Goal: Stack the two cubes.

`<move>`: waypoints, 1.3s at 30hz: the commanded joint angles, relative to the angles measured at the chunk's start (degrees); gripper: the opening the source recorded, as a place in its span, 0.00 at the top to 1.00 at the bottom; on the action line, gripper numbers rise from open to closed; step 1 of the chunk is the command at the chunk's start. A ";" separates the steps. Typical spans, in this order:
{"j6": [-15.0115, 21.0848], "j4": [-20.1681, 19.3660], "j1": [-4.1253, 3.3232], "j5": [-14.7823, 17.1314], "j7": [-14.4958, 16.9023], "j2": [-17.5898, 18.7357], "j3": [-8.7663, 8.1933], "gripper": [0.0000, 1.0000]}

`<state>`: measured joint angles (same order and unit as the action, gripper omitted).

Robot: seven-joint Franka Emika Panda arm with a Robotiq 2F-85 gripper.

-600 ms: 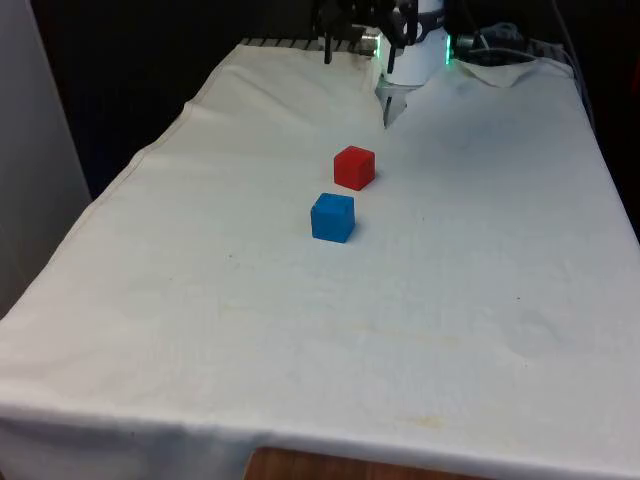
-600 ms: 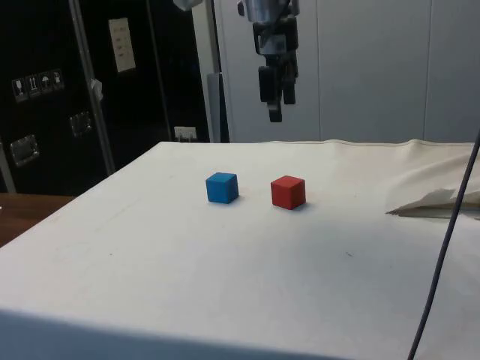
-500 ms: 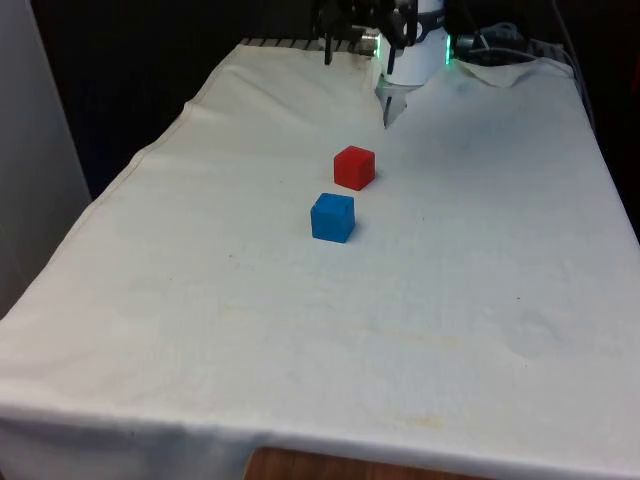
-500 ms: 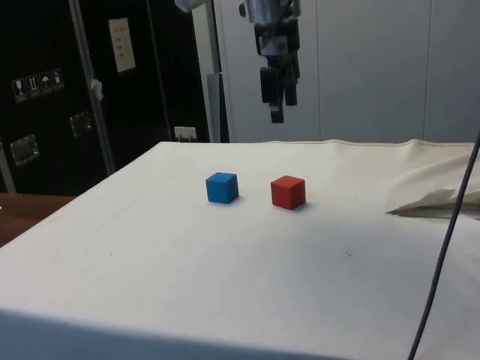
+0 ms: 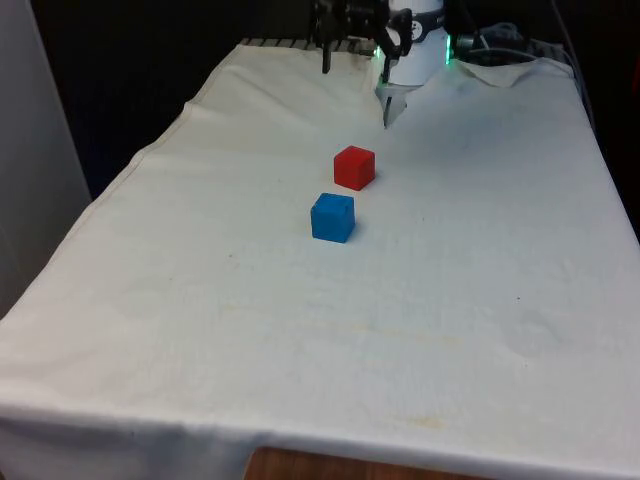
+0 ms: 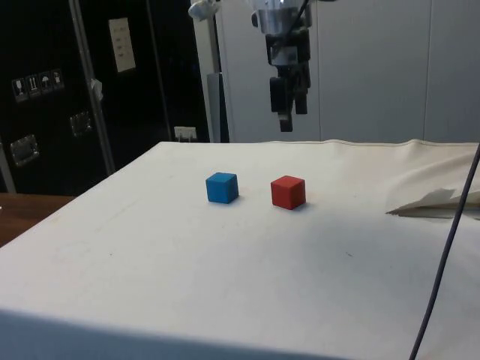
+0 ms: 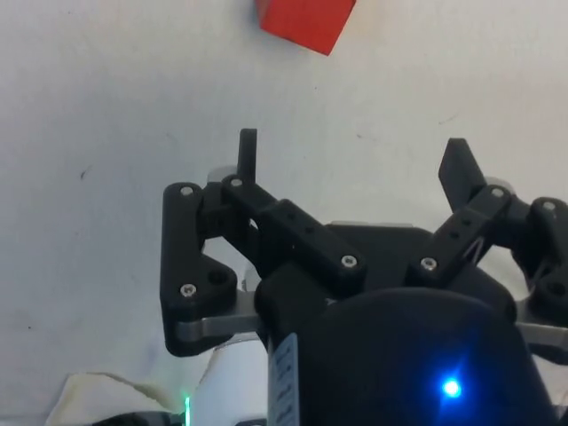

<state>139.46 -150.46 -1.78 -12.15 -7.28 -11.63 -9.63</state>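
Observation:
A red cube and a blue cube sit a small gap apart on the white cloth, the blue one nearer the front camera. In the side view the blue cube lies left of the red cube. My gripper hangs high over the table, roughly above the red cube and a little beyond it. In the front view the gripper is at the far end of the table. From the wrist, the gripper is open with nothing between its fingers, and the red cube lies ahead of the fingertips.
The cloth rises in a crumpled fold near the robot's base. A dark cable hangs across the side view's right edge. The table's edge runs along the front view's left.
The gripper has shifted to the right in the side view and dropped slightly, now standing over the red cube. Both cubes are where they were.

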 commanded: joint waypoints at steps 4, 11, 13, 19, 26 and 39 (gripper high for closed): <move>2.58 -0.17 0.11 0.06 -1.55 1.66 -0.11 0.00; 6.07 -0.23 0.00 1.49 -3.09 4.93 -0.29 0.00; 6.99 -0.17 -0.06 2.01 -3.44 5.79 -0.29 0.00; 9.17 0.11 -0.11 4.30 -3.95 8.37 -0.23 0.00; 11.34 0.63 -0.11 7.56 -3.95 11.12 -0.06 0.00; 14.84 1.89 -0.06 13.75 -3.67 16.10 0.57 0.00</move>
<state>153.44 -148.45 -1.83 0.23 -11.34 4.30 -9.40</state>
